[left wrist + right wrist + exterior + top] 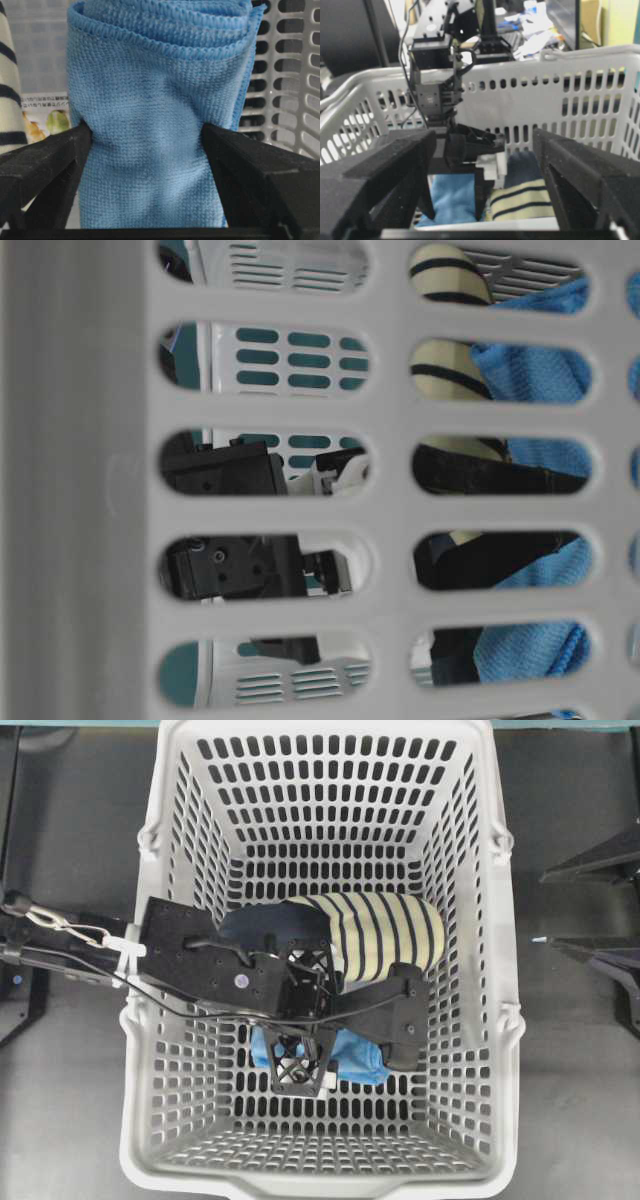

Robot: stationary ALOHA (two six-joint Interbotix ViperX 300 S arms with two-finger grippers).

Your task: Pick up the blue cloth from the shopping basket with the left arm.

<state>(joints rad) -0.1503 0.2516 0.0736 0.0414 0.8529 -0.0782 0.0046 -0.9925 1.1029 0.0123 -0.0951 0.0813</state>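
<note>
Grey shopping basket [500, 1050], blue cloth [362, 1058], striped fabric [385, 935] inside

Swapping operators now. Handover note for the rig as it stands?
Left gripper: open around the blue cloth, fingers on both sides.
Right gripper: open, empty, outside the basket.
Cloth: in the basket, beside the striped fabric, not lifted.
Done: reach.
Left: grasp the cloth and raise it clear of the rim without snagging the striped fabric.
</note>
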